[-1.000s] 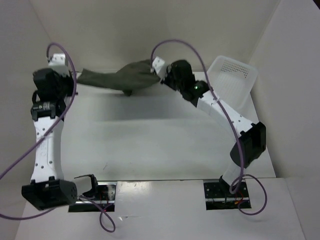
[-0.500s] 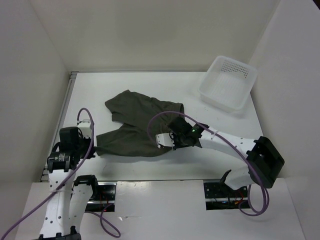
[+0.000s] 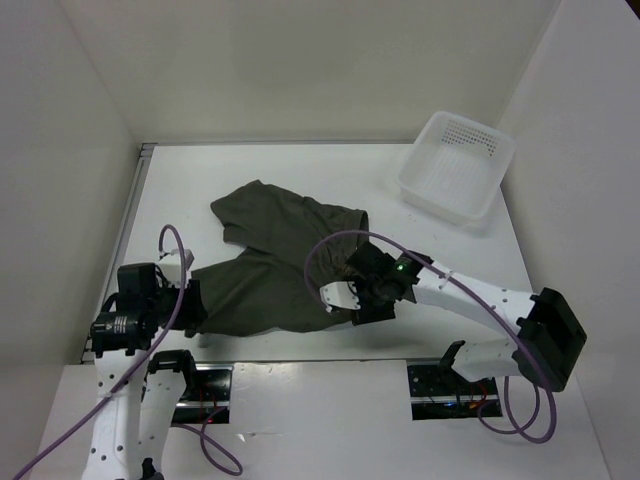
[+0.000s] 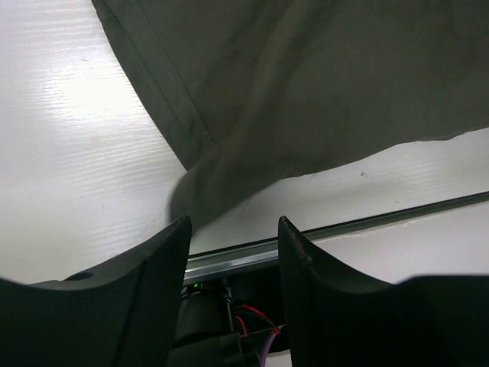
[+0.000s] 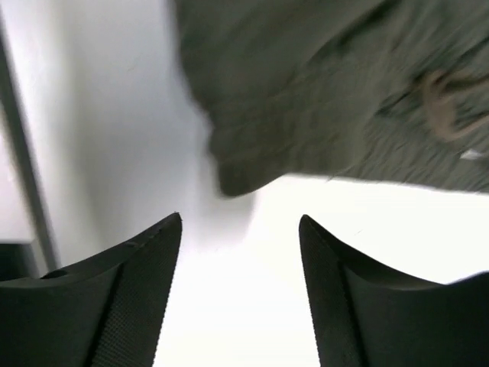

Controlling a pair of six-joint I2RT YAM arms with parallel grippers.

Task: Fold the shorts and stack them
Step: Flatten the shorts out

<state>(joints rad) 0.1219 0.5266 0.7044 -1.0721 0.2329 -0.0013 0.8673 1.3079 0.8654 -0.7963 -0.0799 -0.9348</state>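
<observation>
Top external view showed the shorts (image 3: 272,262) spread flat on the white tabletop (image 3: 300,170), toward its near edge. The left hand (image 4: 233,225) was raised above the near left corner of the fabric, fingers apart and nothing between them. The right hand (image 5: 241,222) sat at the near right corner, likewise apart and empty. Flat, spread fabric with a hand at each near corner was judged a suitable starting condition for a fold. The right wrist view was blurred; a pale cord there was possibly the drawstring. The tabletop was smooth and glossy. Plain white walls (image 3: 300,60) enclosed it, and a basket (image 3: 432,200) stood at the back right, well apart.
</observation>
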